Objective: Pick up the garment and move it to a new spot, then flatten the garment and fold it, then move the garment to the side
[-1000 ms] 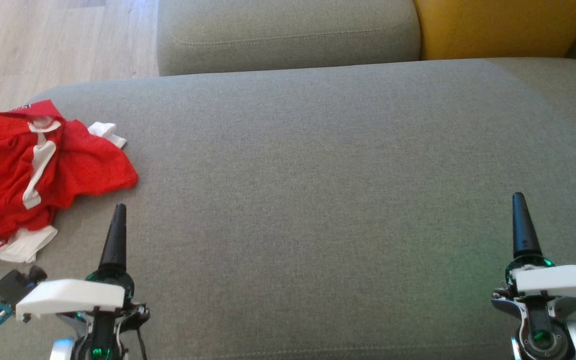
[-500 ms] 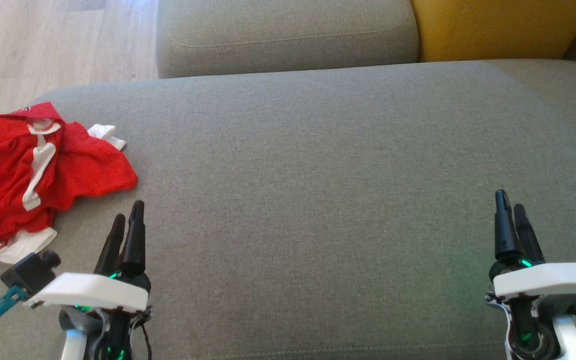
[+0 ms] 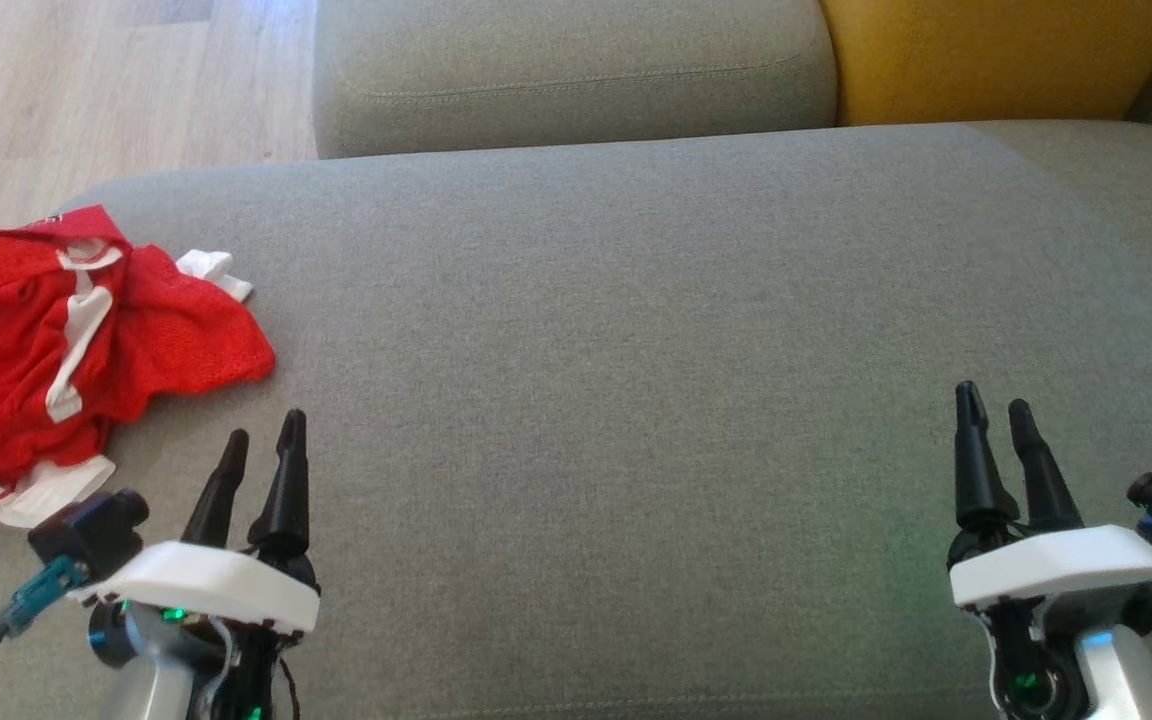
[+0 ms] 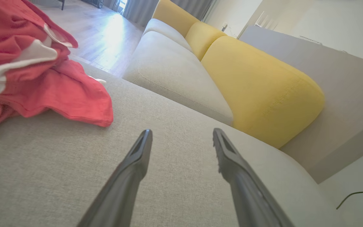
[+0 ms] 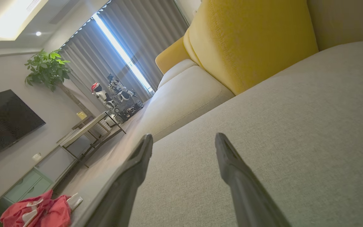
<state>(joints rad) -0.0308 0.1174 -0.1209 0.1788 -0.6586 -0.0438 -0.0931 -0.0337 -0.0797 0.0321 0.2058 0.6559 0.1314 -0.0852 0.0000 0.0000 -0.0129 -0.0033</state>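
The garment [image 3: 66,340] is a crumpled red mesh piece with white stripes and trim, lying at the far left of the grey sofa seat [image 3: 636,330]. It shows close up at the upper left of the left wrist view [image 4: 36,69] and small at the bottom left of the right wrist view [image 5: 39,211]. My left gripper [image 3: 263,432] hovers open just right of and below the garment, apart from it. My right gripper [image 3: 991,402] is open over bare seat at the lower right. Both hold nothing.
A second grey cushion [image 3: 576,70] lies behind the seat, with a yellow back cushion [image 3: 996,55] to its right. Wooden floor [image 3: 86,90] borders the seat's left rear. The right wrist view shows a TV [image 5: 5,119], a plant [image 5: 47,67] and a low table [image 5: 87,129].
Both wrists have rolled, so each gripper now shows two separate fingers instead of one. The left gripper shifted slightly right, the right gripper slightly left. The garment has not moved.
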